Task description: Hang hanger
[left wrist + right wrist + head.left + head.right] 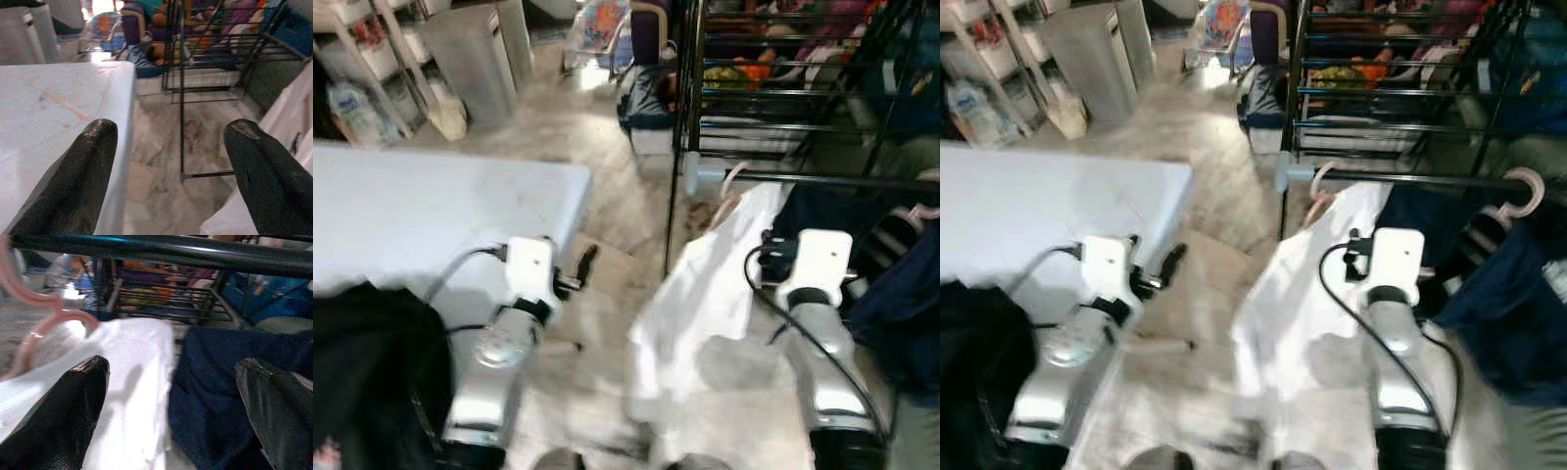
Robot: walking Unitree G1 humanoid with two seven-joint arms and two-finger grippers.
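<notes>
Nearest of all, on the left, a black cloth (367,362) lies in a heap on the near edge of the desk (431,211). It looks put aside there, out of the way.

Next come the two silver arms. The left gripper (168,161) hangs just past the right edge of the desk, over the floor (597,147). Its jaws are spread wide and hold nothing. It seems to be waiting.

The right gripper (171,406) is on the right, up close to the clothes. Its jaws are spread wide too, with nothing between them. They point at the place where the white shirt (705,284) meets a dark blue garment (220,377).

The white shirt hangs on the pink hanger (29,318). The hook of that hanger is up at the black rail (161,252) and looks to be over it, so the shirt drops down toward the floor. I think the hanging is done or nearly done, and that is why the jaws are spread apart.

A second pink hook (1528,186) sits on the same rail further right, holding dark clothes.

Farther off, the black rack (783,88) has shelves full of bright clothes. Far left stands a grey bin (475,54).
</notes>
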